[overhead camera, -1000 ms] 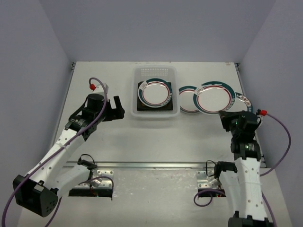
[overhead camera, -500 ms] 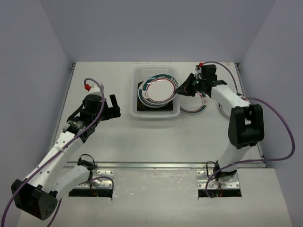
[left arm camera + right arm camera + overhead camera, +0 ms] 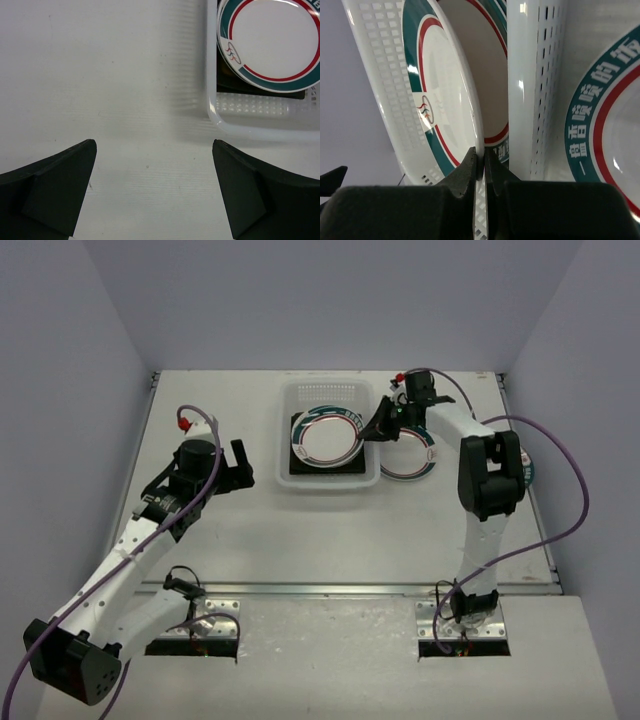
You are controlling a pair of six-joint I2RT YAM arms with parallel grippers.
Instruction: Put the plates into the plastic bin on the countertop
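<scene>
The plastic bin point(image 3: 330, 390) stands at the back middle of the countertop point(image 3: 300, 530). In it a round white plate point(image 3: 325, 438) with a green-red rim leans low over another round plate and a dark square plate point(image 3: 298, 468). My right gripper point(image 3: 377, 426) reaches over the bin's right wall, shut on this plate's rim. In the right wrist view the jaws point(image 3: 484, 161) pinch the plate point(image 3: 445, 90) edge next to the bin wall point(image 3: 535, 85). My left gripper point(image 3: 240, 462) hovers open left of the bin, nothing between its fingers point(image 3: 60, 190).
Another round plate point(image 3: 410, 462) lies on the countertop just right of the bin, under my right forearm, and shows in the right wrist view point(image 3: 605, 130). A further plate edge point(image 3: 525, 468) peeks out behind the right arm. The left wrist view shows the bin's corner point(image 3: 212, 107).
My right gripper took a round plate from the right side, carried it over the bin, and has lowered it inside, now lying flatter. The left arm has barely shifted.
</scene>
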